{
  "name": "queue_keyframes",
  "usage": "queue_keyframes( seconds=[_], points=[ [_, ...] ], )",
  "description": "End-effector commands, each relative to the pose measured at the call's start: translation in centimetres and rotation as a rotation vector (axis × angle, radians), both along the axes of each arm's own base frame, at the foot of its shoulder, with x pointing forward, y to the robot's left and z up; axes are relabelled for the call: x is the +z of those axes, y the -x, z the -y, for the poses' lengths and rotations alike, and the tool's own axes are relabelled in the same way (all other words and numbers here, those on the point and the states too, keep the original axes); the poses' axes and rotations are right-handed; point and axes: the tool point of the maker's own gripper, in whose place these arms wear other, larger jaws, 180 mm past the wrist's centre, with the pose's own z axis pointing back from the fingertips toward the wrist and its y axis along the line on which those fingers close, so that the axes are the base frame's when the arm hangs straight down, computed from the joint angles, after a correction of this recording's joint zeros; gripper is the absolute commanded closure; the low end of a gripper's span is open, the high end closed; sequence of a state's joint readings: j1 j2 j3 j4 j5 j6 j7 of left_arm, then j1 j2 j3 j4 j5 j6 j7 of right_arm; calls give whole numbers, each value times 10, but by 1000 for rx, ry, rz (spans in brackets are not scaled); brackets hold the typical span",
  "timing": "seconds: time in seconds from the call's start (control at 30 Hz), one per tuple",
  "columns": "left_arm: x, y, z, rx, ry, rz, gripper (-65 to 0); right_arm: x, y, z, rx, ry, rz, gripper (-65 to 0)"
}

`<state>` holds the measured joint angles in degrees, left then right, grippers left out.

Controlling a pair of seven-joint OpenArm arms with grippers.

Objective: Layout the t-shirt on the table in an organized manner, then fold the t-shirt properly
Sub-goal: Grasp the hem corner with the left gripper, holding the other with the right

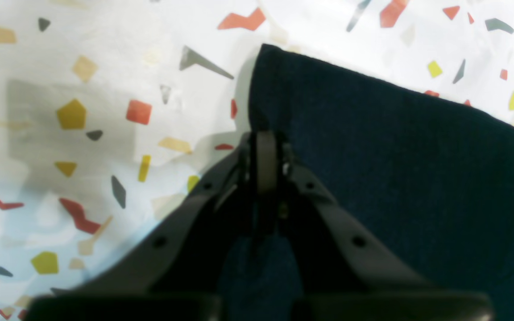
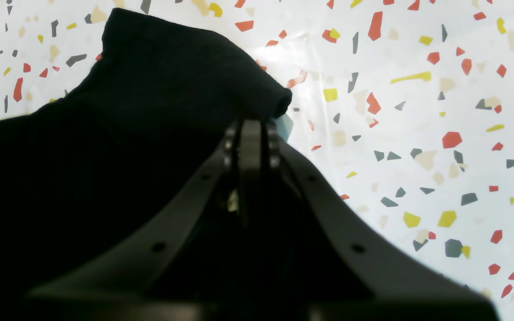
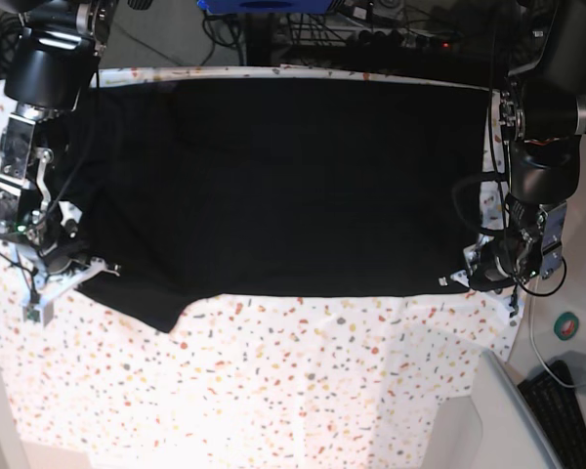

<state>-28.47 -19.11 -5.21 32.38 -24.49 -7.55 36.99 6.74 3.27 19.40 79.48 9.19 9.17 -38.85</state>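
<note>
Gripping the t-shirt point(image 3: 283, 186) at both near corners: left gripper point(image 1: 266, 147) pinched shut on a hem corner that pokes just past its fingertips, right gripper point(image 2: 251, 133) clamped likewise on a rolled sleeve edge just beyond its tips. Spread dark and broad over the table point(image 3: 303, 381), between the two grips. Probably at layout's end, before the fold. Next likely calls for pulling the left gripper's corner alone outward and back, the right gripper staying where it is.

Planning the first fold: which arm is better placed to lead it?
Probably neither alone. The left gripper is shut on one near corner of the t-shirt, the right gripper on the sleeve end opposite; first the left pulls its corner outward and back.
</note>
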Motion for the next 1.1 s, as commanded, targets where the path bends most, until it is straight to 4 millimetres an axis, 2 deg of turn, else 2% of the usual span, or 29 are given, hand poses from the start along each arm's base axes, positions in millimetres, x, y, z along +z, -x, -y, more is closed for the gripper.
queue_keyframes(
  seconds=[0.0,0.03,0.2,0.4,0.57,0.7,0.83,0.97,1.0,1.07],
  points=[
    [17,-13,-2,-15,-1,27,0,16,-13,4,5,10,57,0],
    [22,-13,-4,-24,-8,22,0,16,-13,4,5,10,57,0],
    [25,16,-6,-60,2,-80,0,16,-13,4,5,10,57,0],
    [38,73,-37,61,46,-108,0,17,-13,5,5,12,59,0],
    [37,110,-33,41,7,-117,0,17,-14,5,5,12,62,0],
    [30,124,-27,35,9,-133,0,18,-15,4,5,11,63,0],
    [29,126,-27,37,9,-136,-10,18,-15,3,5,9,63,0],
    [32,125,-30,40,3,-129,-334,17,-15,3,5,8,63,0],
    [32,125,-30,40,3,-129,-397,17,-15,3,5,8,63,0],
    [32,124,-31,42,1,-125,-482,17,-15,3,5,8,63,0]
  ],
)
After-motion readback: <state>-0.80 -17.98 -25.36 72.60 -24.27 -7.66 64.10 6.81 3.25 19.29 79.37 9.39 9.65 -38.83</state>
